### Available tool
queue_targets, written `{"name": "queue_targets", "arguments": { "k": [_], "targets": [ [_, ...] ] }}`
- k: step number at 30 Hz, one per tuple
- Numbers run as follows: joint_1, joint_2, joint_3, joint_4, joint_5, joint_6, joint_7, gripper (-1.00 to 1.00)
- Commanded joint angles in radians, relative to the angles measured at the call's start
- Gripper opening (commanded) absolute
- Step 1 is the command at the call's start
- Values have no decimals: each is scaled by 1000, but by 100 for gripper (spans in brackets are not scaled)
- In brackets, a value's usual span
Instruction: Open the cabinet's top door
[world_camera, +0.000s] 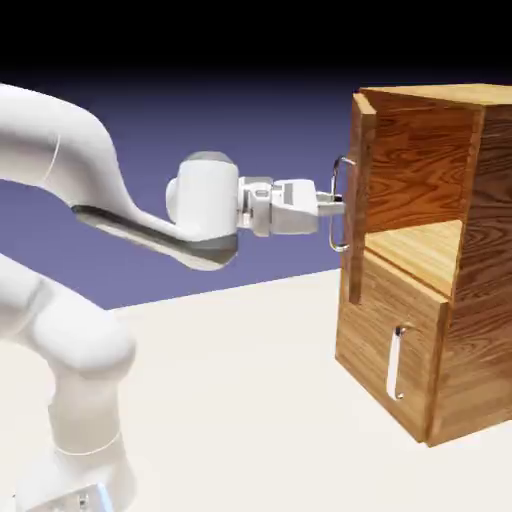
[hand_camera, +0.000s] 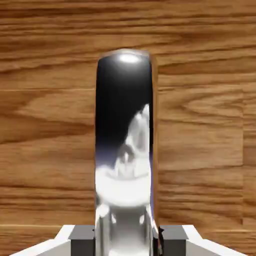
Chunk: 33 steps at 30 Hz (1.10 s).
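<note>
Gripper (world_camera: 334, 201) fingers are closed narrowly on the vertical silver handle (world_camera: 341, 203) of the top door (world_camera: 354, 200), reaching in level from the exterior view's left. Only the door's thin edge shows there, swung outward, so its face is hidden; behind it the upper compartment stands open, with a wood shelf inside. The cabinet (world_camera: 470, 330) is a tall box of warm brown wood grain at the right, its far side cut off by the frame. The lower door (world_camera: 380, 340) sits flush, with a shorter silver handle (world_camera: 397, 362).

The hand view gives what the exterior view cannot: the door's wood-grain face (hand_camera: 45, 125) filling the picture, and the handle (hand_camera: 125, 150) as a rounded, mirror-like bar, large and central. The grey fingertips (hand_camera: 80, 240) flank it at the bottom edge, partly hidden by it. The white arm (world_camera: 60, 150) is cut off at the left.
</note>
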<state>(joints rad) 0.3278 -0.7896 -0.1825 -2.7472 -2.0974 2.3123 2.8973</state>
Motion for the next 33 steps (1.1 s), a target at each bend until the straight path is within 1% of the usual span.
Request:
{"name": "queue_targets", "arguments": {
  "k": [1,5,13,15,19,23,28,33],
  "targets": [
    [-23,-2,36,-5,30,-8,1,-100],
    [-27,-24,154,-33,201,-122,-47,-100],
    [-311,-44,392,-24,300,33,-6,-100],
    [-358,-62,464,-27,373,31,-23,-100],
    [-335,-74,565,-26,547,-96,-85,-100],
    [-316,-52,684,8,720,-260,-127,-100],
    [-330,21,844,99,896,-477,-145,-100],
    [-396,126,1009,231,1022,-695,-136,-100]
  ]
}}
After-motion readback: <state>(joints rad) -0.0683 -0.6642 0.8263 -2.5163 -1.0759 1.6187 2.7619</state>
